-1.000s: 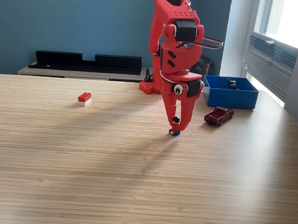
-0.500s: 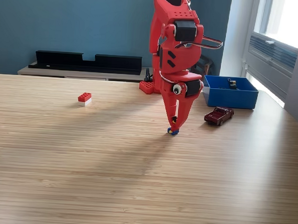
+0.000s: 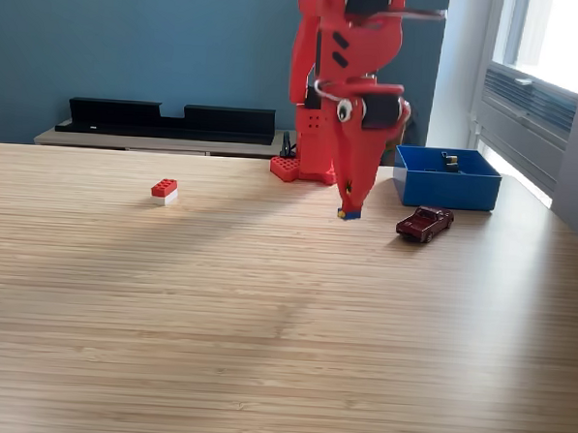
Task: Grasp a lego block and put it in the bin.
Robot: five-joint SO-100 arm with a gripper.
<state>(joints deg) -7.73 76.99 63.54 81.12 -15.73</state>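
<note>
Claw (image 3: 350,208) pinched tight on a small lego piece (image 3: 348,214), blue base with a touch of red and yellow, and it hangs clear above the surface (image 3: 264,322), nothing under it but wood grain. Just to the right in the exterior view sits a dark red toy car (image 3: 424,223), and beyond that, farther back and right, the blue bin (image 3: 446,178) with some small dark thing already inside (too small to name).

My read: this is the carry. Done well, it wants height kept so the piece passes over the car and the bin's near wall, then a swing right and back until the piece is over the open middle before the claw parts. The grip is only on the tip, so a smooth arc seems wise.

Out left, well apart, a red-and-white block (image 3: 163,190) waits on the pale wooden surface. Behind, a long black tray (image 3: 168,119) on a low shelf, teal wall, bright window at right.
</note>
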